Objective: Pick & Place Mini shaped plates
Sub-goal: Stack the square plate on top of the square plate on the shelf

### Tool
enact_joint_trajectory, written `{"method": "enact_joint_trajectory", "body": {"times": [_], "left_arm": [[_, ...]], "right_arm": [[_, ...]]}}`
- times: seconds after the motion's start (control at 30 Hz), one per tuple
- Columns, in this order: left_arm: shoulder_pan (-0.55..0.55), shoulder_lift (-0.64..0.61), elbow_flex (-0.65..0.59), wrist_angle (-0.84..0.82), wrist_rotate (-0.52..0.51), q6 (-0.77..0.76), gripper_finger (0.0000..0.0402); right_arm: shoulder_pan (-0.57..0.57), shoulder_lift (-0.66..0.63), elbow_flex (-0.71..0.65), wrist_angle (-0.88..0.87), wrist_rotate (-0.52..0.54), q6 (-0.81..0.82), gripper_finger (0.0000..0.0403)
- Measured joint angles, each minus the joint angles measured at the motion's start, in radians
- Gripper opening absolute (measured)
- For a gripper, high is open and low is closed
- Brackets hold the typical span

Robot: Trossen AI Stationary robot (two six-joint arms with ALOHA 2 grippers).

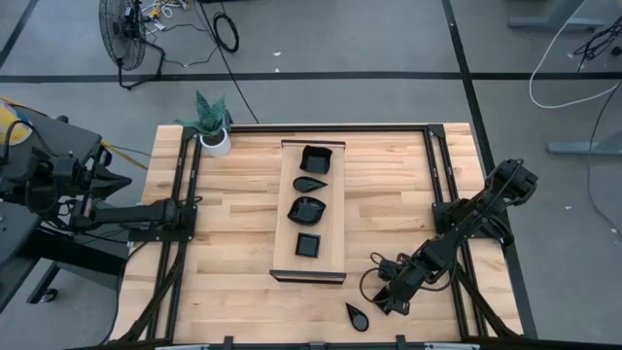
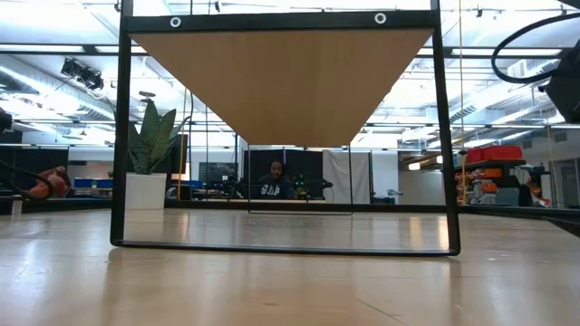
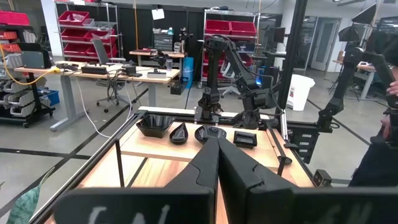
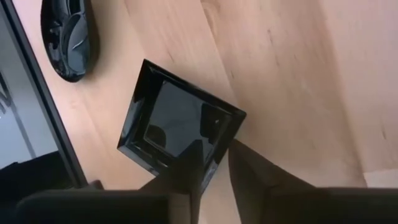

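A square black mini plate (image 4: 180, 127) lies flat on the table near the front right. My right gripper (image 4: 214, 165) slants down over it, open, with the plate's rim between its fingers; in the high view my right gripper (image 1: 387, 295) hides this plate. A teardrop mini plate (image 1: 357, 316) lies on the table by the front edge. Several more mini plates (image 1: 308, 208) lie in a row on the long wooden board (image 1: 289, 224). My left gripper (image 3: 217, 163) is shut and level at the table's left edge (image 1: 190, 208), holding nothing. My right gripper comes slanting down from above at the square plate's rim (image 4: 231, 134) beside one corner. One finger (image 4: 186, 177) is over the plate's inside and the other (image 4: 249, 174) is outside the rim. The plate lies flat on the table. I cannot tell whether the fingers touch it.
A small white pot with a green plant (image 1: 214, 136) stands at the far left corner. Black frame rails (image 1: 175, 243) run along both sides and the front edge (image 4: 37, 118). Bare wood lies left of the board. A person (image 2: 275, 186) sits beyond the table.
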Motion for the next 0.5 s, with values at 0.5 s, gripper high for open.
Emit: {"method": "enact_joint_trajectory", "body": {"times": [0.5], "left_arm": [[0.000,0.000,0.000,0.000,0.000,0.000,0.0014]], "right_arm": [[0.000,0.000,0.000,0.004,-0.008,-0.011,0.0008]]}}
